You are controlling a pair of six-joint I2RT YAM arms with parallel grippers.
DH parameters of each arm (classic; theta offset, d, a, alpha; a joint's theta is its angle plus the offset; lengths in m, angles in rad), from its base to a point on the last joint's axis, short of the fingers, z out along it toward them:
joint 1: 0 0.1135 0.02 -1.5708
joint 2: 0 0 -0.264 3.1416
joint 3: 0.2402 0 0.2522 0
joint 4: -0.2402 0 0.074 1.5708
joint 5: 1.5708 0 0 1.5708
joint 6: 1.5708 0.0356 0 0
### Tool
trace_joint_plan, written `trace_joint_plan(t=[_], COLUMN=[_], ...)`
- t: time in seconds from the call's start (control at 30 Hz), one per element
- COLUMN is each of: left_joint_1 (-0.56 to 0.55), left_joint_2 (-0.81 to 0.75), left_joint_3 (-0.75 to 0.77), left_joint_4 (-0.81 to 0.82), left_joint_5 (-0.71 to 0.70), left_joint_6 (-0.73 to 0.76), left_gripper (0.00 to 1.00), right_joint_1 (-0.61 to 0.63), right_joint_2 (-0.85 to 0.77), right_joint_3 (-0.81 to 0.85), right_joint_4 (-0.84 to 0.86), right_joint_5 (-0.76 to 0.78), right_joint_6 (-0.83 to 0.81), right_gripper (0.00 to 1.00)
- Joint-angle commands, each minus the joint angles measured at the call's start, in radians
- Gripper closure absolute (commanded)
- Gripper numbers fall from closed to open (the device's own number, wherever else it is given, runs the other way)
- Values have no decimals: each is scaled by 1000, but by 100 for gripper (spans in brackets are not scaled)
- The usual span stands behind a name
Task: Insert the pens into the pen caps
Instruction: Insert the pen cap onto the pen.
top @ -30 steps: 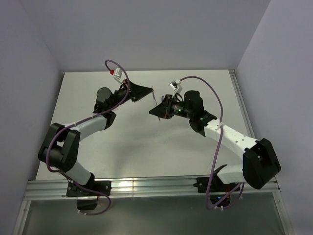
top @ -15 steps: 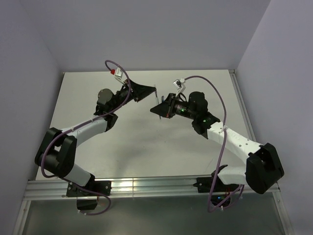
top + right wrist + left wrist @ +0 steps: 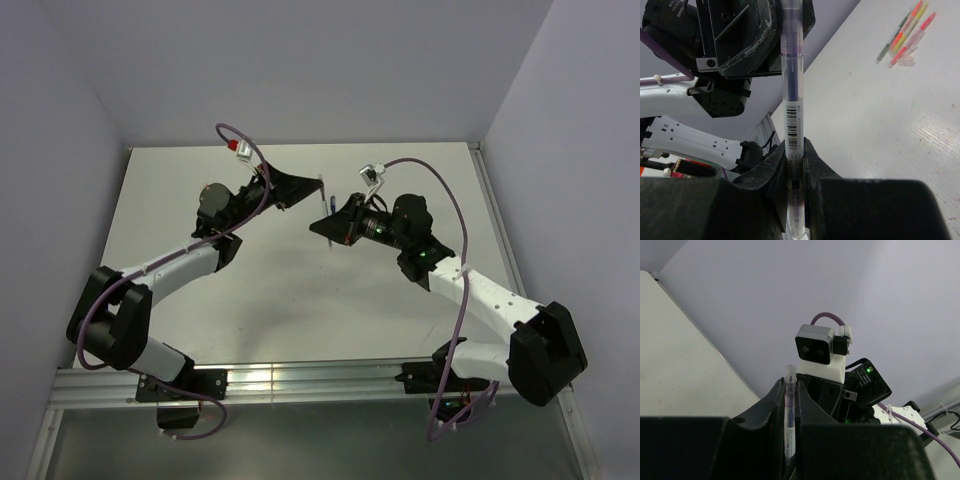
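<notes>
Status: task in its early stages, by my reading. Left gripper (image 3: 789,389) is clamped on a clear-barrelled purple pen (image 3: 788,415) that stands up between its fingers, clear tip at centre of the left wrist view. Right gripper (image 3: 793,147) is likewise clamped on a clear, purple-inked barrel with a barcode label. That barrel runs straight up the frame to the left gripper's black body at top centre. A purple band near the upper end looks like a seam. I cannot tell whether this is one pen shared by both grippers or pen and cap meeting, nor whether any cap is fully seated. In the top view both grippers are raised over the upper middle of the desk (image 3: 300,300), tips nearly touching, with a thin bluish stick between them.

Remaining: a cluster of loose pens (image 3: 905,32) in green, orange, yellow and pink lies on the desk at upper right of the right wrist view. A pale translucent piece (image 3: 909,61) lies just beside them, possibly a cap but too small to be sure. These appear uncapped, so most of the work is left.

Surface: desk is pale grey-white and matte, finely ribbed up close, with a few reddish specks. A metal rail (image 3: 300,380) runs along the bottom edge of the top view.

Room: plain pale lavender walls (image 3: 300,70) close in on the left, top and right of the frame.
</notes>
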Motion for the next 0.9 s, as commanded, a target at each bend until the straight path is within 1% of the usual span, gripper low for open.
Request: trace_joint_plan(t=[0.0, 0.1, 0.37, 0.87], left_joint_1=[-51, -60, -99, -125], left_joint_2=[-58, -65, -77, -140], left_joint_3=[35, 38, 60, 55], left_joint_4=[67, 77, 35, -130], left_joint_5=[146, 167, 218, 261], left_joint_6=[28, 44, 104, 255], left_gripper=[100, 100, 100, 100], right_joint_1=[-11, -9, -9, -9], right_joint_2=[-39, -48, -83, -143], right_joint_3=[-11, -9, -31, -54], right_joint_4=[93, 99, 139, 173], right_joint_5=[18, 12, -1, -2], right_joint_6=[-19, -27, -31, -47], right_gripper=[100, 100, 100, 100])
